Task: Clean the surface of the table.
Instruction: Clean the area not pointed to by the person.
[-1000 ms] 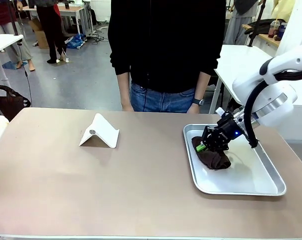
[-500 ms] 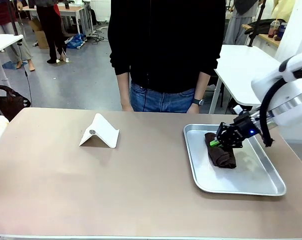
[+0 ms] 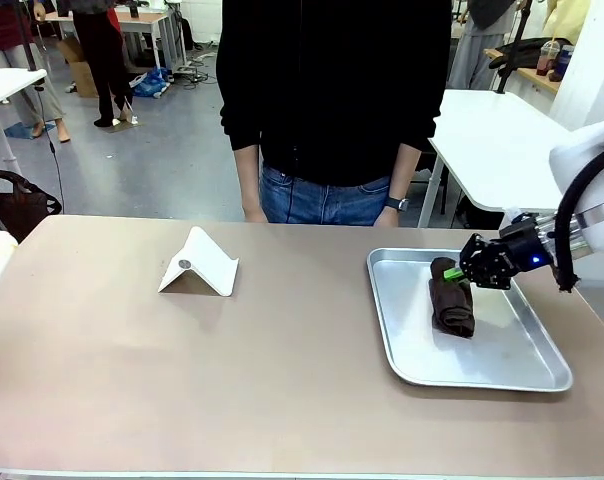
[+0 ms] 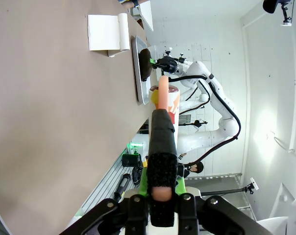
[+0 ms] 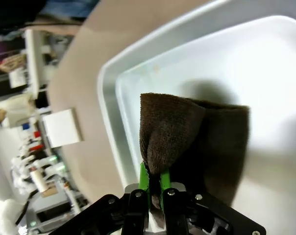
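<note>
I see the smooth matte table (image 3: 182, 380) running long from left to right. My right gripper (image 3: 452, 273) pinches a fuzzy brown cloth (image 3: 454, 305) in the steel tray (image 3: 542, 376). The left gripper (image 4: 161, 117) has its fingers together.

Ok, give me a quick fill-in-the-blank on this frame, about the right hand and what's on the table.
1. The right hand is ____ on one end of the brown cloth.
2. The rest of the cloth lies in the metal tray, on the ____ side of the table in the front view.
3. The white folded stand sits to the tray's ____ in that view.
Missing words: shut, right, left.
</note>
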Available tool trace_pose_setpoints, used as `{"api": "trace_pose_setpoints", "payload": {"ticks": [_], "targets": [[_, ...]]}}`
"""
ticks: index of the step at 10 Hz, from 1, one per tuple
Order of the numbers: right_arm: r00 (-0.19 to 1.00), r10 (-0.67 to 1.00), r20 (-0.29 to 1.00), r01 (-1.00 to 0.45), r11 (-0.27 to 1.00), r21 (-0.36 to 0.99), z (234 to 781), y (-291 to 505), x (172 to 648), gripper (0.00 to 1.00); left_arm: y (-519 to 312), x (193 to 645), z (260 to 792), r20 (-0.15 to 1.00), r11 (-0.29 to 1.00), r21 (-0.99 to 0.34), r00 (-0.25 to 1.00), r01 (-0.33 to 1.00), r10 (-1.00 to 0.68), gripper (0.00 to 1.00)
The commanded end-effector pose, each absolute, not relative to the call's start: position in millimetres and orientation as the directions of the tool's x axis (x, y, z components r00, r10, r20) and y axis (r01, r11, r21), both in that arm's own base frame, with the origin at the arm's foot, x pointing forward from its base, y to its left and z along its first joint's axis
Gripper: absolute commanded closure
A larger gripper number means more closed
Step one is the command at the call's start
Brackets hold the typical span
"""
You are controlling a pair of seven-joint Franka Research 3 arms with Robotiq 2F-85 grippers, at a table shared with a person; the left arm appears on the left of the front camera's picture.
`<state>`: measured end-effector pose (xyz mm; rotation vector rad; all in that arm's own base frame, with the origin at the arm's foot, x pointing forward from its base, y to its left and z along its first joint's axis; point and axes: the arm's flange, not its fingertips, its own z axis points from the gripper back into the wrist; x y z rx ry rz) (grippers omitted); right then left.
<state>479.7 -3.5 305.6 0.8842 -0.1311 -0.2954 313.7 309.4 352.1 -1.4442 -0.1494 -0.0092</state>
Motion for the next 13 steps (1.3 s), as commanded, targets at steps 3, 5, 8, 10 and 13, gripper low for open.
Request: {"api": "trace_pose_setpoints", "payload": {"ticks": [3,5,8,10,13], "targets": [[0.963,-0.253,-0.089,0.123,0.122,0.985,327,-26,455,0.90,308,310,355,0.106,0.127,-0.987,0.991,0.095,0.085,0.78],[0.964,-0.239,-0.114,0.119,0.008,0.993,338,-33,444,0.90,308,310,355,0.106,0.127,-0.987,0.991,0.095,0.085,0.78],[0.972,-0.041,-0.230,0.212,-0.259,0.942,354,-47,422,0.90,308,310,355,0.106,0.127,-0.987,0.991,0.095,0.085,0.78],[0.983,-0.083,-0.161,0.147,-0.149,0.978,361,-48,404,0.90,308,310,355,0.106,0.127,-0.987,0.991,0.095,0.085,0.78],[0.983,-0.050,-0.175,0.160,-0.222,0.962,354,-46,412,0.90,308,310,355,0.106,0.127,-0.987,0.991,0.095,0.085,0.78]]}}
